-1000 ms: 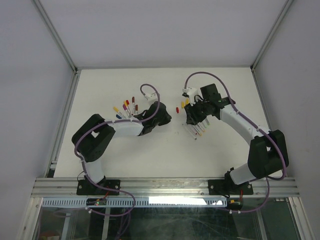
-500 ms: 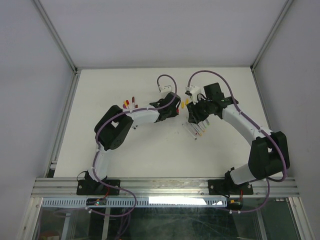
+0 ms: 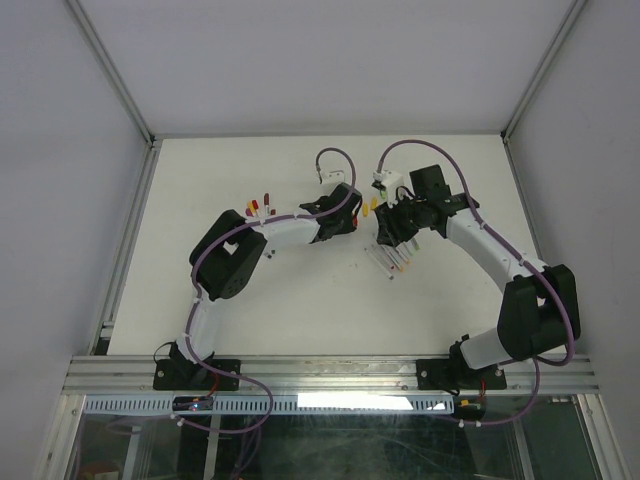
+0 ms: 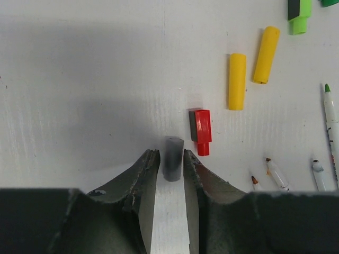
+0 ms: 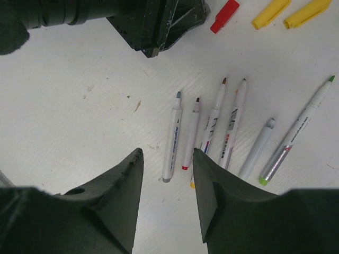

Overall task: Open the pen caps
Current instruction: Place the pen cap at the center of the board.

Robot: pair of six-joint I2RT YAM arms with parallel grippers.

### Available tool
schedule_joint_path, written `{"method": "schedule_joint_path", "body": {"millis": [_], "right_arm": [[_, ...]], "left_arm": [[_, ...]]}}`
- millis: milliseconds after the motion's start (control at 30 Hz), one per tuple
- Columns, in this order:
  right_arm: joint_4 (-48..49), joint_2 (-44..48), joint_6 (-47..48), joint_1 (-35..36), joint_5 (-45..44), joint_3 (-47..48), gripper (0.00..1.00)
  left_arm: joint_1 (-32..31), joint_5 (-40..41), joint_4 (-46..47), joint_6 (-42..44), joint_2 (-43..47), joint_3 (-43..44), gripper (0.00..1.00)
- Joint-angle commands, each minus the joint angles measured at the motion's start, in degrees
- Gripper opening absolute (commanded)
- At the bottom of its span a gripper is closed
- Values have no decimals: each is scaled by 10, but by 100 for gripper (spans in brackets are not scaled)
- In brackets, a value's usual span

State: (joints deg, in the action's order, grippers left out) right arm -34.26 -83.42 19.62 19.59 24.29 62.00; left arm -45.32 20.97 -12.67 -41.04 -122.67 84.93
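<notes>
A: What sits at the far left of the worktop?

B: A small cluster of pens with yellow and red caps on lies close against the left arm.

A: And the left end effector?

B: It reaches toward the middle of the worktop. Its jaws stand narrow, and a dark grey cap lies lengthwise between the tips. Whether the fingers press on that cap or merely flank it cannot be told.

A: What lies to the right of it?

B: In the left wrist view a red cap rests just beside the grey one, apart from it. Further right, two yellow caps lie side by side without touching. A green cap sits at the top edge, cut off by the frame.

A: How does the right end effector stand?

B: It hangs over the tip ends of the pens. Its jaws are wide apart and nothing is between them.

A: And the pens themselves?

B: Six uncapped pens lie flat on the worktop, roughly parallel. Their tips show teal, dark red, brown, orange, grey and green. The tips point toward the red and yellow caps, which lie just past them, near the left end effector.
</notes>
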Motion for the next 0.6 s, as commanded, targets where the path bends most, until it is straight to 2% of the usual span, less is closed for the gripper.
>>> {"method": "schedule_joint_path", "body": {"millis": [0, 233, 400, 567], "right_arm": [[10, 27, 5, -6, 14, 0, 45], [10, 32, 4, -8, 20, -2, 45], [10, 37, 5, -10, 29, -3, 45], [10, 40, 8, -10, 37, -5, 45]], "left_arm": [[2, 3, -1, 19, 14, 22, 28], [2, 5, 0, 29, 66, 12, 31], [2, -12, 20, 56, 145, -35, 36], [3, -52, 105, 104, 252, -151, 58]]}}
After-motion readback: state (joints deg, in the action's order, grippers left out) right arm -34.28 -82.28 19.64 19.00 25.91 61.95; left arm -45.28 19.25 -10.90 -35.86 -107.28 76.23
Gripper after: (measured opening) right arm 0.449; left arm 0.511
